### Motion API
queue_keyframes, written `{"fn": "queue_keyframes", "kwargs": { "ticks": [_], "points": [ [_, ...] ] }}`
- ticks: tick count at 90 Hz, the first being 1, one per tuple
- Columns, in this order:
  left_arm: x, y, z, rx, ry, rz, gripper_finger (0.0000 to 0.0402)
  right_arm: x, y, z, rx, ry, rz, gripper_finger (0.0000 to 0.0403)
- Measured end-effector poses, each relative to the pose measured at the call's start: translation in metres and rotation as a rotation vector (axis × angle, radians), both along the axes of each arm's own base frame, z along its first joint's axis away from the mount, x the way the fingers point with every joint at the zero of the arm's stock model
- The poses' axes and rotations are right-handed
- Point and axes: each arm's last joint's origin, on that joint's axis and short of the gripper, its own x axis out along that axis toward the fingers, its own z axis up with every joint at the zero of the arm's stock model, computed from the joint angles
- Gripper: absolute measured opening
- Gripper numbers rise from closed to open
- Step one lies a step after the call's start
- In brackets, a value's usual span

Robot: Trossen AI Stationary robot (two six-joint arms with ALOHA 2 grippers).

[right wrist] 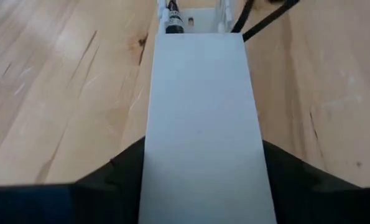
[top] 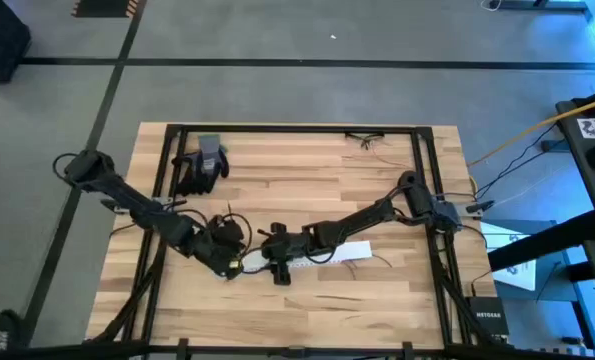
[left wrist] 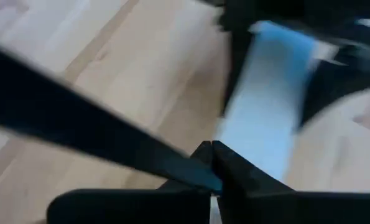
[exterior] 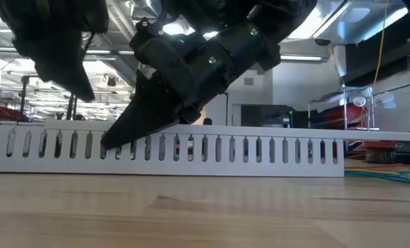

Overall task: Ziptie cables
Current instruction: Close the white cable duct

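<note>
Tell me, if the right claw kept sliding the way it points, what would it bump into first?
Probably the left claw, right beside the right claw, which straddles the white slotted strip. Depth between them is unclear.

two arms (top: 147, 210) (top: 367, 215), one white slotted strip (exterior: 260, 150), one dark glove (top: 203, 165), one wooden table (top: 307, 160).

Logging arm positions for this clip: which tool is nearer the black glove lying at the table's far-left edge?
Left. The left tool sits just in front of the black glove, slightly to its right; the right tool is farther right, over the white slotted strip.
</note>
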Motion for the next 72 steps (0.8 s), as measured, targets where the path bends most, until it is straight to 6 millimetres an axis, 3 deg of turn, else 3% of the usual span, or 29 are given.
{"fn": "queue_keyframes", "kwargs": {
  "ticks": [45, 72],
  "points": [
    [-0.025, -0.037, 0.0, -0.098, -0.004, -0.064, 0.0, 0.0, 0.0, 0.0, -0.004, -0.001, -0.007, 0.0227],
    [-0.007, -0.062, -0.02, -0.141, -0.065, -0.118, 0.0, 0.0, 0.0, 0.0, -0.005, -0.001, -0.011, 0.0227]
  ]
}}
